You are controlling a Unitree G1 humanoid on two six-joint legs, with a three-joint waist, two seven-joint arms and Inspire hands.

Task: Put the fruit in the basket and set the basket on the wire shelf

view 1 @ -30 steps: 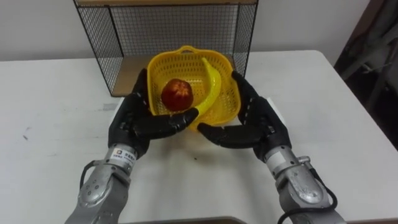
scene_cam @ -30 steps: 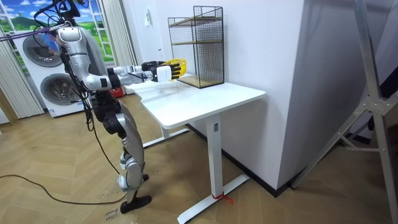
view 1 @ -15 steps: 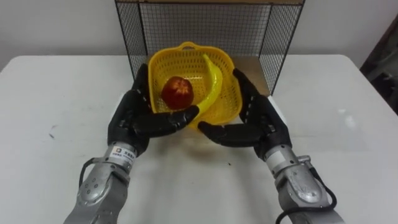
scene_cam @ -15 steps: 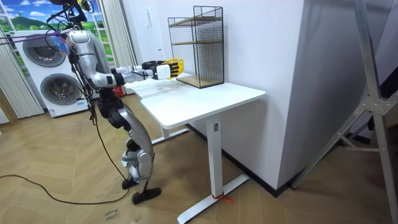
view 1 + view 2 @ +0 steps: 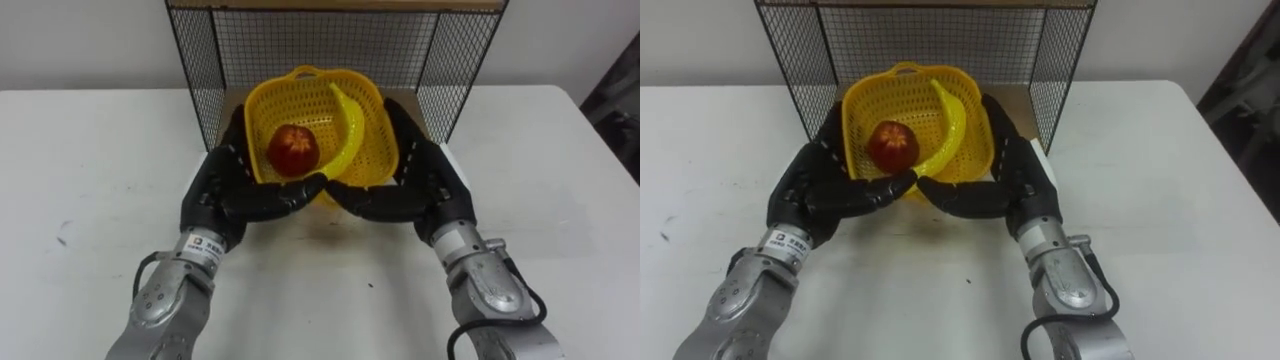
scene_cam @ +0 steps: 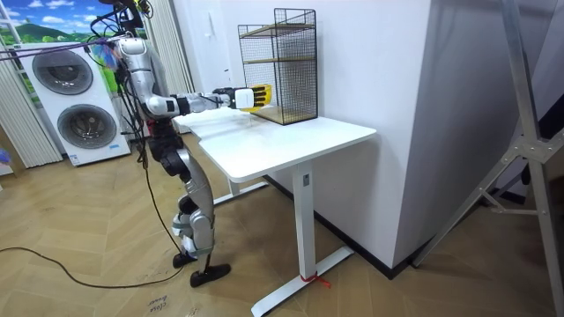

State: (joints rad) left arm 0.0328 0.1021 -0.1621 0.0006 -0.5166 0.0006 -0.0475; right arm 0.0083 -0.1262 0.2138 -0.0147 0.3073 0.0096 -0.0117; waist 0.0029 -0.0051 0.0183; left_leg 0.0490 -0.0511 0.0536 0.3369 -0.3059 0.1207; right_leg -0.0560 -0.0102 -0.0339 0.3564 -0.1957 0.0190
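- The white table (image 5: 90,170) bears the wire shelf and stretches out from the shelf's open front toward the robot. In the room view the robot stands at the table end away from the shelf, both arms stretched toward it.
- The wire shelf (image 5: 320,45) is black mesh with a wooden bottom board, and its open front faces the robot.
- The yellow basket (image 5: 372,150) is held up just in front of the shelf's open front, not yet between the two mesh side walls. Its far rim is just short of the opening and its near part is farther out in front of the shelf. It does not rest on the board.
- The left hand (image 5: 225,190) is just outside the shelf's front, flat against the basket's left wall. Its fingers lie straight along the wall and its thumb lies over the near rim.
- The right hand (image 5: 425,185) mirrors it at the shelf's front, straight fingers pressed on the basket's right wall, its thumb nearly meeting the other.
- The banana (image 5: 350,125) lies in the basket along its right side, its far tip toward the shelf's back mesh.
- The red apple (image 5: 293,149) lies in the basket left of the banana, toward the shelf's front.
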